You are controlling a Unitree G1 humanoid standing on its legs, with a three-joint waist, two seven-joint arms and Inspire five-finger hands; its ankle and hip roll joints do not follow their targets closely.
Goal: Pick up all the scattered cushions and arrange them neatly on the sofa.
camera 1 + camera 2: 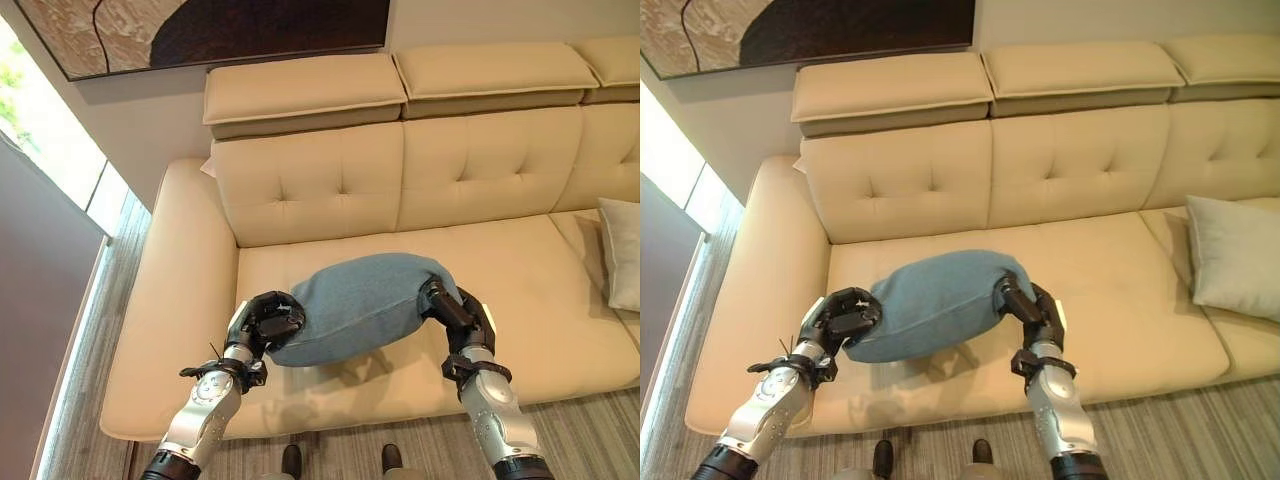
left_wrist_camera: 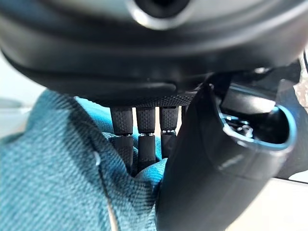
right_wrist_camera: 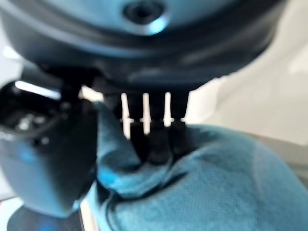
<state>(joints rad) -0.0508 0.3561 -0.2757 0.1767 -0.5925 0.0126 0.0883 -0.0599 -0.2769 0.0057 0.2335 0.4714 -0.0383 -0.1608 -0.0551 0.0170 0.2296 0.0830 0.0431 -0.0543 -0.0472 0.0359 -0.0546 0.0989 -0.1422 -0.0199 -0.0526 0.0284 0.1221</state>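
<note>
Soft blue denim-like fabric cushion (image 1: pixel 360 305) above cream leather sofa (image 1: pixel 330 190); left hand (image 1: pixel 268 322) and right hand (image 1: pixel 455 312) fingers pinch opposite ends. Looks light, squashy; end corners hold best.

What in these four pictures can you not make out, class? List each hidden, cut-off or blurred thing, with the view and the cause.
- Blue cushion: its underside, hidden by its own bulk in the eye views.
- Left hand and right hand: fingertips sunk into the cloth in both wrist views.
- Grey cushion: cut off by the view's right edge.
- Sofa: its right end is cut off by the same edge.
</note>
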